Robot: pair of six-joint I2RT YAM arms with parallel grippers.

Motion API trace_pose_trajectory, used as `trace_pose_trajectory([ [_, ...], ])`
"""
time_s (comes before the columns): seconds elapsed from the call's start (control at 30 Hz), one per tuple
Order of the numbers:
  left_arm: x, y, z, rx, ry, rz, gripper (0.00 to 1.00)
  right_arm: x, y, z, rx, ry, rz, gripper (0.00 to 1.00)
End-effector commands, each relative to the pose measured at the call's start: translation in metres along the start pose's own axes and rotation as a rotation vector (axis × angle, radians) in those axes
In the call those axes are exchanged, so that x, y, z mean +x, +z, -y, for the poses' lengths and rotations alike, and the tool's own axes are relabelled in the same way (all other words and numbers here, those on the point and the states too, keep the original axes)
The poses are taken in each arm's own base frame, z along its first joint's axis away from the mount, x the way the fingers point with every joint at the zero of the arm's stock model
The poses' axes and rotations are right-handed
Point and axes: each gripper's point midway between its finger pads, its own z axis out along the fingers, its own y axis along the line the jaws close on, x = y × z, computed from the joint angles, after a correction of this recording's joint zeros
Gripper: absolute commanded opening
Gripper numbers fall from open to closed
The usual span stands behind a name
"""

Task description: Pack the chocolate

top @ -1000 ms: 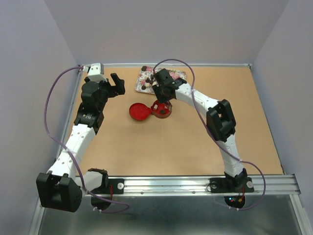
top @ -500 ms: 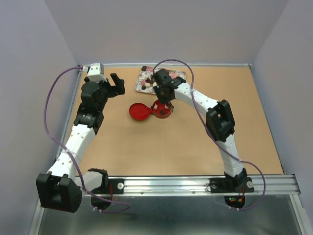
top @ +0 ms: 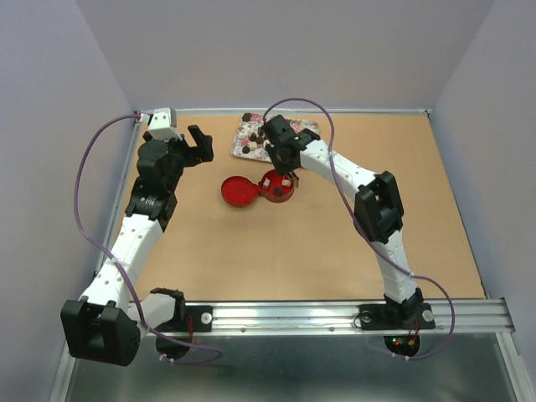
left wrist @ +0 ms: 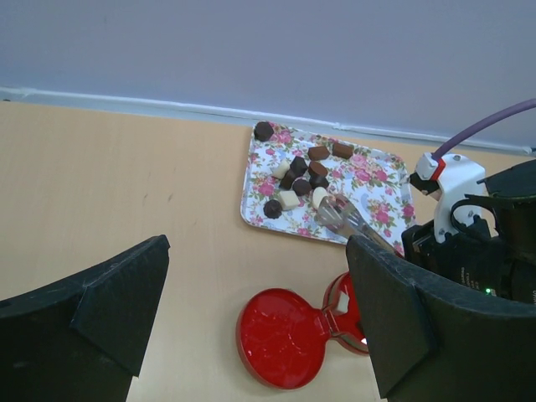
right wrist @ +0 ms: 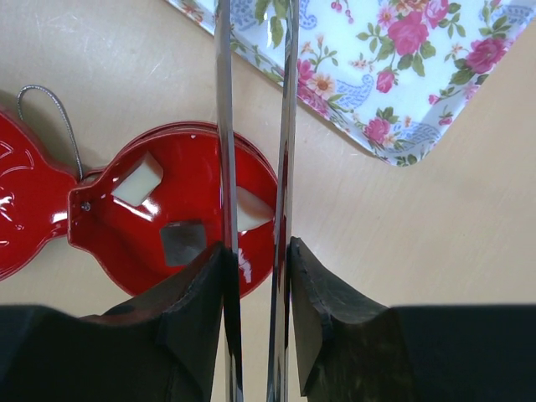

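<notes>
Three pieces are already laid in the red tin [right wrist: 109,226]; most of the chocolate [left wrist: 300,177] is left on the flowered tray [left wrist: 377,188]. The tongs [right wrist: 223,126], clamped in the right gripper [right wrist: 255,270], are pressed nearly together; whether a piece is pinched cannot be told.

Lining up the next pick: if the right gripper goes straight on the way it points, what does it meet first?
Probably the flowered tray: the tongs in the right gripper lead, tips near the chocolate. Height unclear.
</notes>
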Motion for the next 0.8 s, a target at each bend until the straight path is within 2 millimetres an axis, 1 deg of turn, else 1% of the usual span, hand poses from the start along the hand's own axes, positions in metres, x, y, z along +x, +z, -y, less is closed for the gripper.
trace_pose_trajectory([
  [0.0, -0.023, -0.006, 0.009, 0.031, -0.006, 0.077, 0.99, -0.052, -0.067, 0.015, 0.002, 0.047, 0.179, 0.35],
  [0.03, -0.023, -0.005, 0.008, 0.027, -0.006, 0.074, 0.99, -0.054, -0.075, 0.016, -0.010, 0.047, 0.191, 0.35],
  [0.13, -0.022, -0.005, 0.007, 0.021, -0.006, 0.071, 0.99, -0.052, -0.084, 0.017, -0.027, 0.046, 0.200, 0.35],
  [0.23, -0.020, -0.003, 0.006, 0.015, -0.006, 0.067, 0.99, -0.043, -0.098, 0.019, -0.053, 0.044, 0.215, 0.35],
  [0.27, -0.020, -0.001, 0.006, 0.013, -0.005, 0.064, 0.99, -0.042, -0.101, 0.016, -0.076, 0.046, 0.231, 0.35],
  [0.3, -0.019, 0.001, 0.006, 0.011, -0.003, 0.057, 0.99, -0.033, -0.109, 0.018, -0.092, 0.044, 0.231, 0.35],
  [0.37, -0.017, 0.002, 0.005, 0.009, 0.002, 0.045, 0.99, -0.025, -0.119, 0.011, -0.150, 0.031, 0.234, 0.35],
  [0.4, -0.015, 0.004, 0.004, 0.005, 0.004, 0.038, 0.99, -0.010, -0.117, 0.009, -0.167, 0.023, 0.203, 0.35],
  [0.43, -0.016, 0.004, -0.001, -0.028, 0.004, 0.042, 0.99, -0.008, -0.131, 0.010, -0.190, 0.029, 0.222, 0.35],
  [0.47, -0.016, 0.004, -0.002, -0.031, 0.004, 0.043, 0.99, -0.003, -0.136, 0.008, -0.211, 0.026, 0.222, 0.35],
  [0.5, -0.016, 0.003, -0.002, -0.033, 0.003, 0.045, 0.99, 0.012, -0.140, 0.007, -0.235, 0.030, 0.204, 0.35],
  [0.6, -0.017, 0.003, -0.001, -0.030, 0.000, 0.044, 0.99, 0.036, -0.143, 0.003, -0.271, 0.031, 0.172, 0.36],
  [0.63, -0.018, 0.003, -0.001, -0.026, 0.000, 0.046, 0.99, 0.052, -0.142, 0.004, -0.274, 0.032, 0.148, 0.36],
  [0.77, -0.014, 0.008, -0.003, -0.034, -0.001, 0.034, 0.99, 0.076, -0.143, 0.002, -0.296, 0.047, 0.126, 0.36],
])
